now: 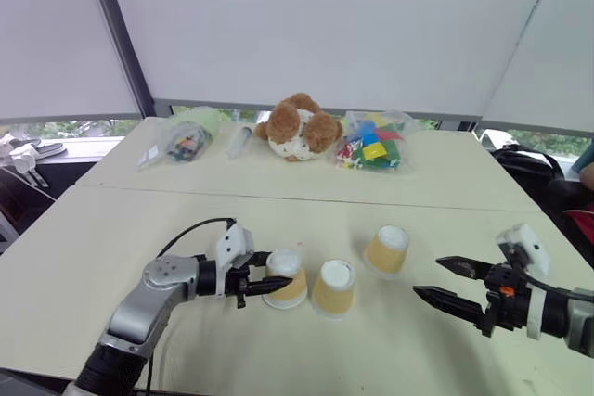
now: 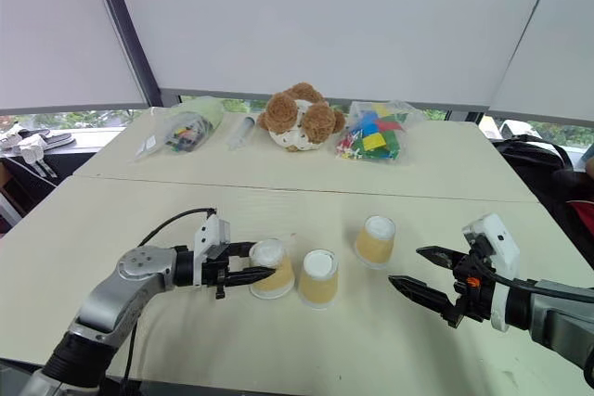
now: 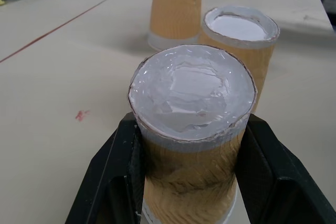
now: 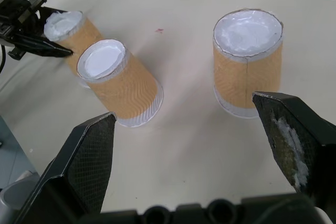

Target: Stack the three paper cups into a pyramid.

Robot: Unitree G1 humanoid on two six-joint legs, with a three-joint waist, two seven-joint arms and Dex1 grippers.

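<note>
Three tan paper cups stand upside down, white bases up, in a loose row on the cream table (image 1: 111,248). My left gripper (image 1: 278,269) comes in from the left and is shut on the leftmost cup (image 1: 288,280); in the left wrist view its black fingers (image 3: 113,174) press both sides of that cup (image 3: 191,129). The middle cup (image 1: 334,287) stands right beside it. A short gap away, farther back and to the right, is the third cup (image 1: 387,249). My right gripper (image 1: 427,277) hovers open to the right of the cups, holding nothing. No pyramid stands.
Along the table's far side lie a brown teddy bear (image 1: 297,127), a clear bag of coloured blocks (image 1: 371,144) and another bag of small items (image 1: 186,139). A seam (image 1: 139,190) crosses the table behind the cups. The near table edge runs just below both arms.
</note>
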